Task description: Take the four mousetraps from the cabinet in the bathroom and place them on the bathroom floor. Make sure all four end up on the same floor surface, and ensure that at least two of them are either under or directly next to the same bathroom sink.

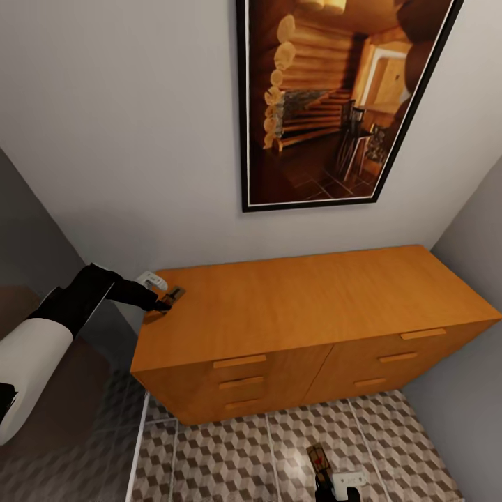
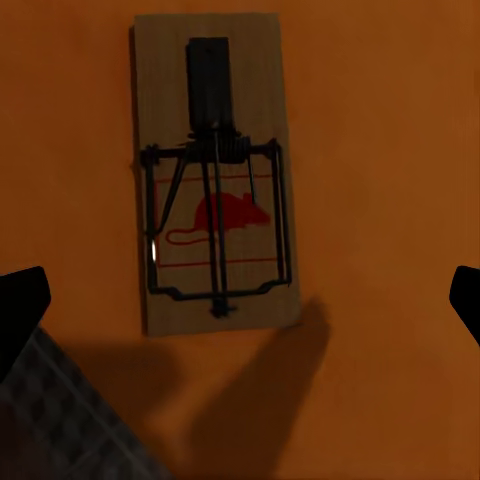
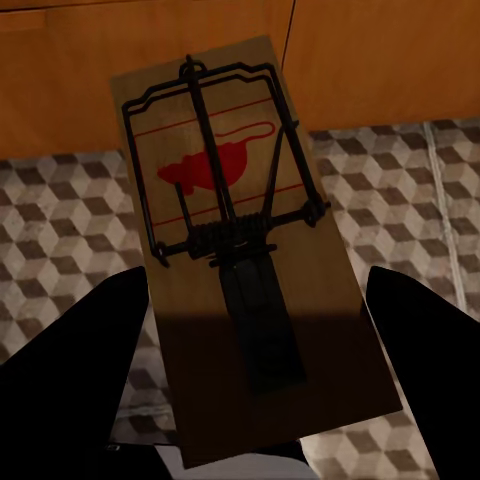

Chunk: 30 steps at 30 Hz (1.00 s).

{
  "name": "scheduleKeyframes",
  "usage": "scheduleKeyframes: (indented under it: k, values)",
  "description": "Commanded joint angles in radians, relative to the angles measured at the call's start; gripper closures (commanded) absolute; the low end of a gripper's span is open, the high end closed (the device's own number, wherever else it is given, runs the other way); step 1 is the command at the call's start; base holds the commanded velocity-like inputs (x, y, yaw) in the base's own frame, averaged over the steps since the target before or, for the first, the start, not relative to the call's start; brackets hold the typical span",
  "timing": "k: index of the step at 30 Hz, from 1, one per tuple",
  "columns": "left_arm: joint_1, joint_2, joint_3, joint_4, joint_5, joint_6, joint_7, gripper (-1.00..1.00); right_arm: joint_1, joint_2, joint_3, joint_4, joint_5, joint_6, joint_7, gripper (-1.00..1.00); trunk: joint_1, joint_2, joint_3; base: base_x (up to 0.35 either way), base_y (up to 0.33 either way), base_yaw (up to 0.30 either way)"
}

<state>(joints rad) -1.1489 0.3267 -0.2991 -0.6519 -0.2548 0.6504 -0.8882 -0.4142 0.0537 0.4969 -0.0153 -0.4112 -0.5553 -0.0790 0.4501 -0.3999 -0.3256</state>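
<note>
The orange-brown cabinet stands against the wall with its drawers shut. One mousetrap lies flat on its top near the left back corner. My left gripper hovers just over it, open; in the left wrist view the mousetrap lies on the cabinet top just ahead of the gripper, whose black fingertips stand wide apart. High over the cube-patterned floor in front of the cabinet, my right gripper is shut on a second mousetrap, held by its long edges.
A large framed picture hangs on the wall above the cabinet. A grey wall closes in on the cabinet's right end. A darker wall and a pale floor strip lie at the left.
</note>
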Motion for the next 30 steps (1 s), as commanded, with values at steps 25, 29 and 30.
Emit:
scheduleKeyframes:
  k: [25, 29, 30]
  values:
    - [0.000, -0.001, 0.000, 0.005, 0.000, 0.000, 0.000, -1.00, 0.000, 0.000, 0.000, 0.000, 0.000, 0.000, 0.001, 1.00, 0.000, 0.000, -0.017, 0.021, 0.000, 0.000]
    - [0.000, -0.001, 0.000, 0.005, 0.000, 0.000, 0.000, -1.00, 0.000, 0.000, 0.000, 0.000, 0.000, 0.000, 0.001, 1.00, 0.000, 0.000, -0.017, 0.046, 0.000, 0.000]
    - [0.000, -0.001, 0.000, 0.006, 0.000, 0.000, 0.000, -1.00, 0.000, 0.000, 0.000, 0.000, 0.000, 0.000, 0.001, 1.00, 0.000, 0.000, -0.017, 0.015, 0.000, 0.000]
